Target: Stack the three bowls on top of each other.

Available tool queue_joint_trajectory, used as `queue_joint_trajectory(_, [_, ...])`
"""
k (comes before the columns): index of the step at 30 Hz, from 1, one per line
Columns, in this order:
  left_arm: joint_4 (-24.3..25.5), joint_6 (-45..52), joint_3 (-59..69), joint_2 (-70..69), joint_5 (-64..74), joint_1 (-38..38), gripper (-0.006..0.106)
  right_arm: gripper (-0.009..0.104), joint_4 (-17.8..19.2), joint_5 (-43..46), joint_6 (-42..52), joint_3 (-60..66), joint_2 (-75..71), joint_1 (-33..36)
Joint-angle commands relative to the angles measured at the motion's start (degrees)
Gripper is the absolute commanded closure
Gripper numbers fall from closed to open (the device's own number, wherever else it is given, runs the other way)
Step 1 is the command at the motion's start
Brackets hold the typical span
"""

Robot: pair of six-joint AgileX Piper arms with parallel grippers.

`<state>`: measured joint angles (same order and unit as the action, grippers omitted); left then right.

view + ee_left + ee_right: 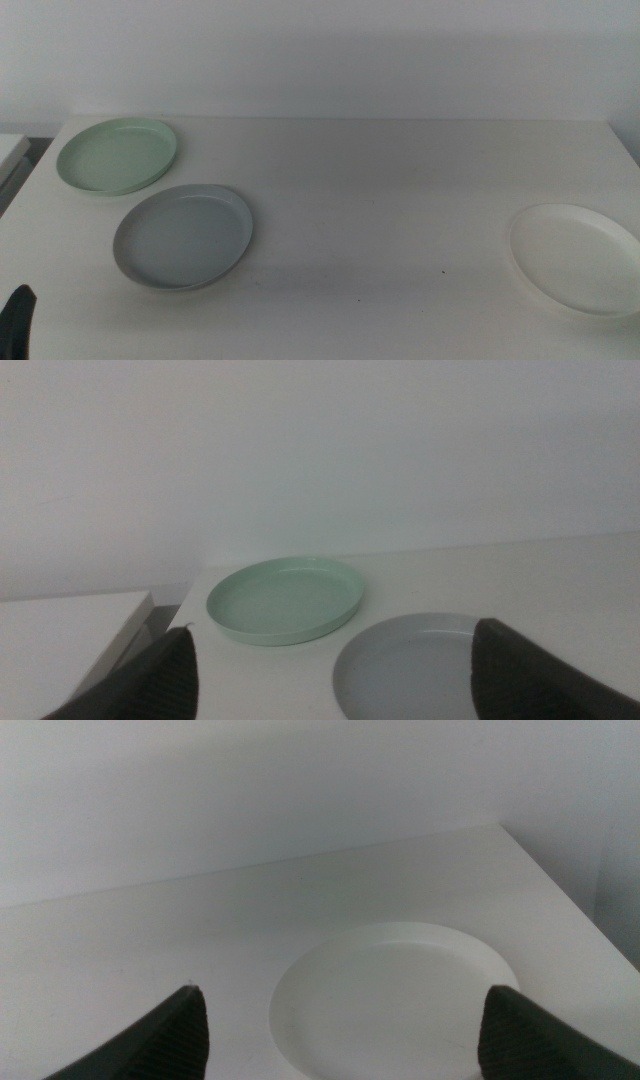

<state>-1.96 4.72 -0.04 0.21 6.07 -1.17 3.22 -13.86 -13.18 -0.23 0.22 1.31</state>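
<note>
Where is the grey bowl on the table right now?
In the middle view the grey bowl lies on the table's left side, just in front of and right of the mint green bowl, far from the white bowl at the right edge.

Pale mint green bowl (117, 155); plain grey bowl (183, 235); white bowl (575, 258), unpatterned; white table (380, 200); dark, near-black jaws on left gripper (335, 680) and right gripper (345, 1035).

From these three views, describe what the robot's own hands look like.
Little shows. The left hand and the right hand each show two dark grey, nearly black jaws, wedge-shaped with a matte, finely textured surface. In the middle view, only a dark sliver of the left hand appears. No cables, markings or arm links are visible.
</note>
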Motion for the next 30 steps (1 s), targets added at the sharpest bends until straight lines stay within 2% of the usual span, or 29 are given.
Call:
queue_joint_trajectory(1, [0.05, -0.21, 0.04, -0.21, -0.65, 0.23, 0.007, 0.002, 0.29, 0.58, 0.13, 0.23, -0.22, -0.28])
queue_joint_trajectory(5, [0.05, -0.21, -5.79, 3.13, 1.35, 2.98, 0.007, 0.002, 0.29, 0.58, 0.13, 0.23, -0.22, -0.28])
queue_joint_trajectory(8, [-0.1, -0.21, -14.32, 8.91, 7.95, 4.13, 0.007, 0.002, 0.29, 0.58, 0.13, 0.23, -0.22, -0.28])
queue_joint_trajectory(15, [-1.69, -0.21, -42.91, 29.81, 37.56, 4.53, 0.007, 0.002, 0.29, 0.58, 0.13, 0.23, -0.22, -0.28])
queue_joint_trajectory(22, [-0.89, -3.66, -68.23, 48.2, 62.57, 4.53, 0.007, 0.002, 0.29, 0.58, 0.13, 0.23, -0.22, -0.28])
queue_joint_trajectory(26, [-1.12, -1.2, -77.43, 57.81, 63.89, 4.53, 0.007, 0.002, 0.29, 0.58, 0.13, 0.23, -0.22, -0.28])
queue_joint_trajectory(30, [-2.82, -0.57, -80.55, 65.69, 63.89, 4.53, 0.007, 0.002, 0.29, 0.58, 0.13, 0.23, -0.22, -0.28])
